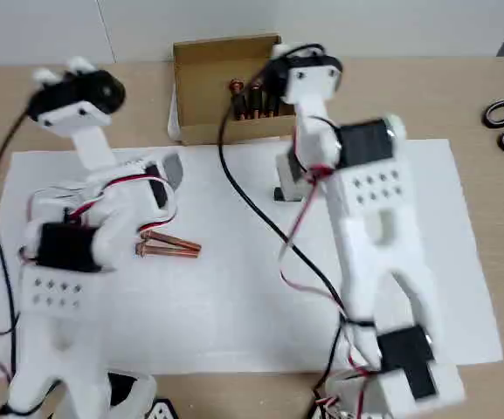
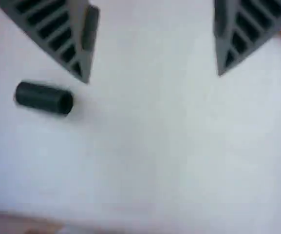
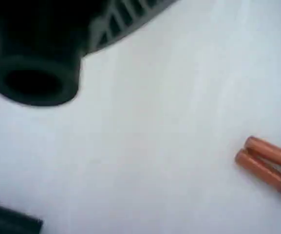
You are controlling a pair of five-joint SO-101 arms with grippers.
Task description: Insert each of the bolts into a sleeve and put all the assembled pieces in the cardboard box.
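So the left gripper (image 2: 152, 75) has its jaws wide apart above the paper (image 1: 234, 297), with a loose sleeve (image 2: 44, 98) lying just beside. The right gripper (image 1: 288, 179) has its jaws clamped on a second sleeve (image 3: 33, 78); two bolts (image 1: 169, 244) lie between the arms.

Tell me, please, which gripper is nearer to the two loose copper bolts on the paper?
Left. The left gripper hangs right beside the bolts; the right gripper, holding a sleeve, is farther off across the paper, by the cardboard box.

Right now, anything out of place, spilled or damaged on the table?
Nothing stands out. Two bolts lie side by side on the paper, a loose sleeve lies on its side, and assembled pieces sit inside the cardboard box.
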